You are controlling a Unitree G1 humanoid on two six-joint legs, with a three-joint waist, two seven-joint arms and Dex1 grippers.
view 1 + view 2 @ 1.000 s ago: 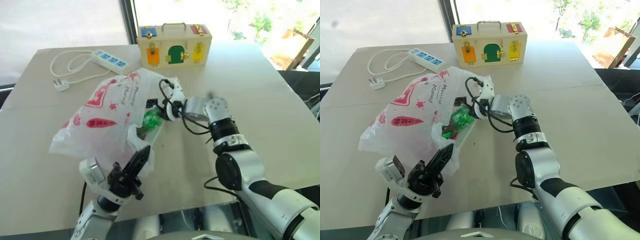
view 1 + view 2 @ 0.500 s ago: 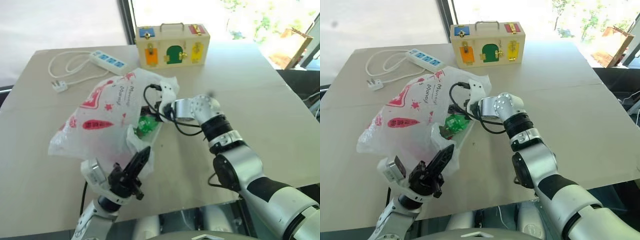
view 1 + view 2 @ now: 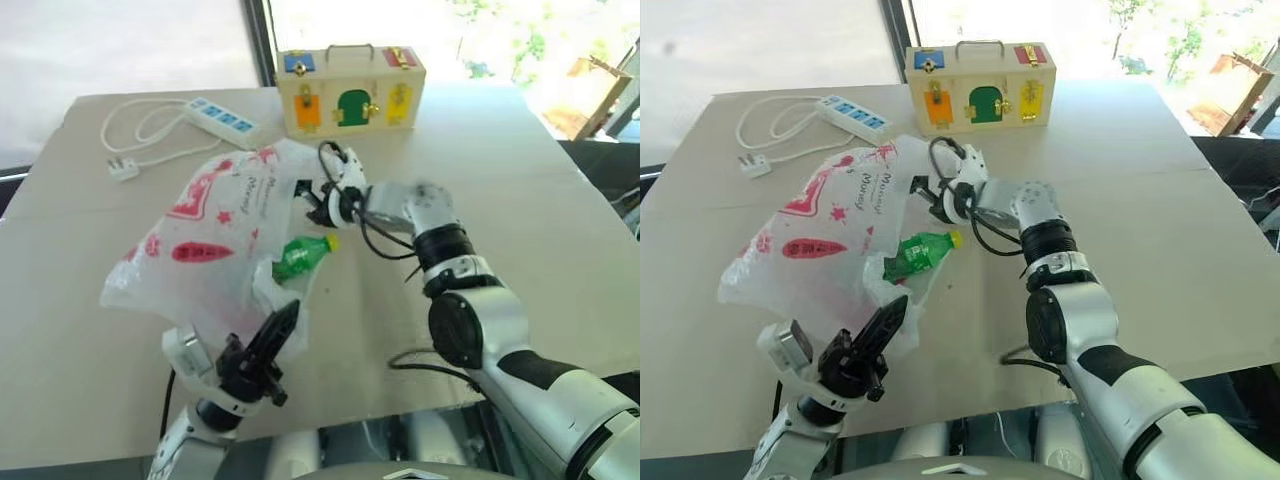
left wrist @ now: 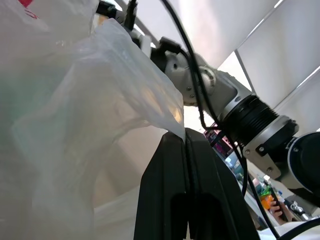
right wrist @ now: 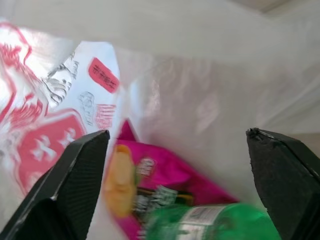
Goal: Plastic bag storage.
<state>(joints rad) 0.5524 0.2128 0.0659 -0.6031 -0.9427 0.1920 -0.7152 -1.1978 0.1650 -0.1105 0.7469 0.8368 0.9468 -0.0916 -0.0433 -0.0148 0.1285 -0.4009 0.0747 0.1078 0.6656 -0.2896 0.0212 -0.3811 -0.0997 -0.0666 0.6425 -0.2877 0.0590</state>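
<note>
Lying crumpled on the table (image 3: 520, 180), left of its middle and toward the near edge, the plastic bag (image 3: 205, 240) has its mouth turned to the right. In the left eye view the left gripper (image 3: 282, 322) rises from the near edge, its two black fingers pressed together on a flap of the bag's lower rim. The right gripper (image 3: 312, 200) sits at the bag's upper rim, just beside the opening, with its fingers spread wide and nothing between them. A green bottle (image 3: 300, 256) with a yellow cap lies at the mouth, half out on the table. Toward the far edge stand a wooden latch box (image 3: 350, 88) and, nearer the far left corner, a white power strip (image 3: 222, 119) with its cord.

From the left wrist view the closed fingers (image 4: 192, 200) pinch thin translucent film, and the right arm's wrist shows beyond.

From the right wrist view the inside of the bag appears: a pink chips packet (image 5: 165, 175) lies behind the bottle (image 5: 220, 222), between the wide-set fingertips (image 5: 80, 165).
</note>
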